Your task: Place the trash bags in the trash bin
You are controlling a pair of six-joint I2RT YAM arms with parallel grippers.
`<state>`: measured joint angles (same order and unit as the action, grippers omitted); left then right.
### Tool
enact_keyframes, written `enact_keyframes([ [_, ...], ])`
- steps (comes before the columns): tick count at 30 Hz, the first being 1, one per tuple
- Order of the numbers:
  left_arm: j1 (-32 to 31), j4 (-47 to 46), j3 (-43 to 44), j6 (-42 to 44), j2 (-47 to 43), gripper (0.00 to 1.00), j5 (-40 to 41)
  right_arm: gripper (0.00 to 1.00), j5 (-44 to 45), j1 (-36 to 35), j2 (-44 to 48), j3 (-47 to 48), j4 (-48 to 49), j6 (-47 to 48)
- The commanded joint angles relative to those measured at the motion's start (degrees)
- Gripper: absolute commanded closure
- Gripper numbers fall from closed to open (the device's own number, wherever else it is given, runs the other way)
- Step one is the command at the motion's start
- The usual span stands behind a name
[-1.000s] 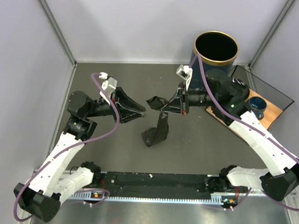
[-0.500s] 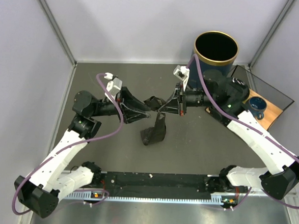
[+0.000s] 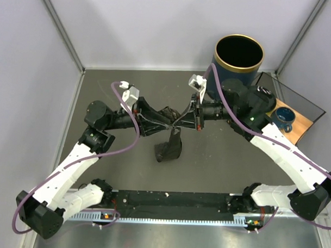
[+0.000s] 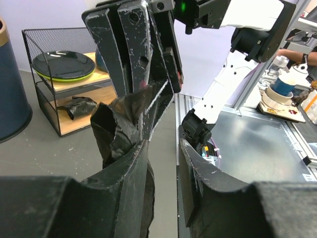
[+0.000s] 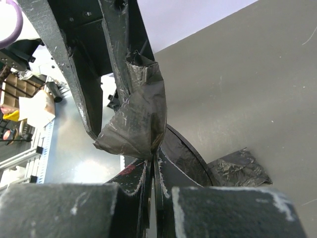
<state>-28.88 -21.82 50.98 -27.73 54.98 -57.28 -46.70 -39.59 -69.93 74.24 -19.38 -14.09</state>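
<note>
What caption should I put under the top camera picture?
Right claw pinches the black trash bag; open left claw sits beside it.

arms reach inward, tips meeting; left tool point(image 3: 167, 123) spread, right tool point(image 3: 178, 121) pinched closed.

My top camera sits high up over the near edge and looks down on the whole table point(image 3: 218, 158). Each wrist camera is very close, peeking out between its own fingers point(image 4: 131, 198). The two face each other, and all three see the trash bags point(image 3: 170, 148).
</note>
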Motion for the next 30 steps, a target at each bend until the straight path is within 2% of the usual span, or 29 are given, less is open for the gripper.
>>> enact_keyframes([
  [1, 0.14, 3.26, -0.97, 3.80, -4.25, 0.62, 1.55, 1.00, 1.26, -0.22, 2.08, -0.23, 0.83, 1.25],
  [3, 0.32, 8.34, -1.15, 6.00, -5.93, 0.61, 3.22, 1.00, 0.91, 0.65, 2.52, -0.67, 0.92, 0.73],
  [8, 0.85, 11.45, -2.03, 8.83, -8.05, 0.55, 4.54, 1.00, -0.85, 1.01, 3.48, -1.46, 1.09, 2.13],
  [15, 0.85, 7.32, -0.71, 6.28, -5.33, 0.50, 4.98, 1.00, -2.43, 0.66, 3.92, -1.64, 1.09, 3.18],
  [24, 0.85, 5.05, -0.88, 5.76, -4.80, 0.49, 4.81, 1.00, -2.08, 0.22, 4.98, -2.87, 0.74, 4.42],
  [28, 0.67, -1.71, -0.71, 0.15, -3.40, 0.46, 1.65, 1.00, -0.94, -0.75, 4.02, -2.70, 0.48, 5.03],
  [30, 0.67, -2.26, -0.18, -0.66, -2.69, 0.47, 1.47, 1.00, -0.59, -1.19, 3.49, -2.52, 0.48, 5.38],
])
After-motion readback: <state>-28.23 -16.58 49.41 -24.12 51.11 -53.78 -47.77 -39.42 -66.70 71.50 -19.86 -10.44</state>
